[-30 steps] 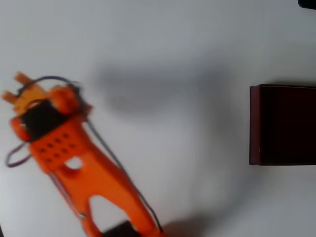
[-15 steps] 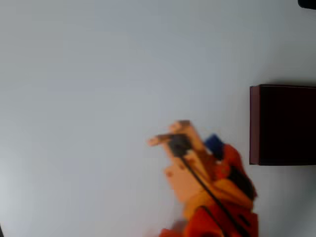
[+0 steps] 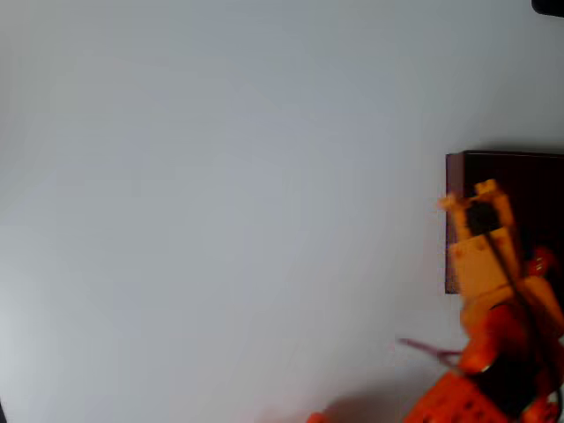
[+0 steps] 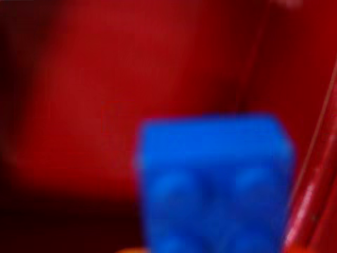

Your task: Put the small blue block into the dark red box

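Note:
In the overhead view the dark red box point(image 3: 453, 172) sits at the right edge, with maroon walls and a nearly black inside. My orange gripper point(image 3: 467, 196) hangs over the inside of the box, its tips well past the left wall. The small blue block point(image 4: 213, 184) looms blurred and close in the wrist view, studs showing, held low in the frame. Behind it is the red wall of the box point(image 4: 105, 79). The gripper is shut on the block; from overhead the block is hidden under the fingers.
The white table point(image 3: 220, 176) stretches wide to the left of the box. A dark object point(image 3: 548, 5) pokes in at the top right corner. A thin purple cable point(image 3: 427, 351) trails off the arm at the lower right.
The gripper swung from the table's left side across to the right with the blue block. It now hangs over the inside of the box.

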Controlling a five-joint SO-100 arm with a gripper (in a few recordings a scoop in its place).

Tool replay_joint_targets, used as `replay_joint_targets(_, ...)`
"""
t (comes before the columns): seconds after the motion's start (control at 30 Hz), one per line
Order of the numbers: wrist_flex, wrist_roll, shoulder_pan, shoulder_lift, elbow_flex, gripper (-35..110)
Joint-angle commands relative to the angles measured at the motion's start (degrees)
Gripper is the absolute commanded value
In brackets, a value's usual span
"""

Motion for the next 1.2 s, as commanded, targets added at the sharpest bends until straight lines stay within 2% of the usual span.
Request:
replay_joint_targets(0.0, -2.5, -0.2, 3.0, -10.5, -7.9, 0)
replay_joint_targets(0.13, -1.9, 1.1, 3.8, -20.8, -13.6, 11)
replay_joint_targets(0.3, -0.3, 3.2, 4.3, -21.4, -12.3, 20)
replay_joint_targets(0.53, 2.2, 0.2, -1.1, 1.5, 2.7, 17)
replay_joint_targets(0.77, 13.8, -4.1, -21.0, 33.9, 17.2, 12)
replay_joint_targets(0.83, 18.2, -3.9, -27.2, 41.3, 19.5, 0)
replay_joint_targets(0.97, 25.0, -5.3, -38.8, 55.0, 24.7, 0)
replay_joint_targets(1.17, 27.0, -13.2, -56.2, 78.1, 38.3, 0)
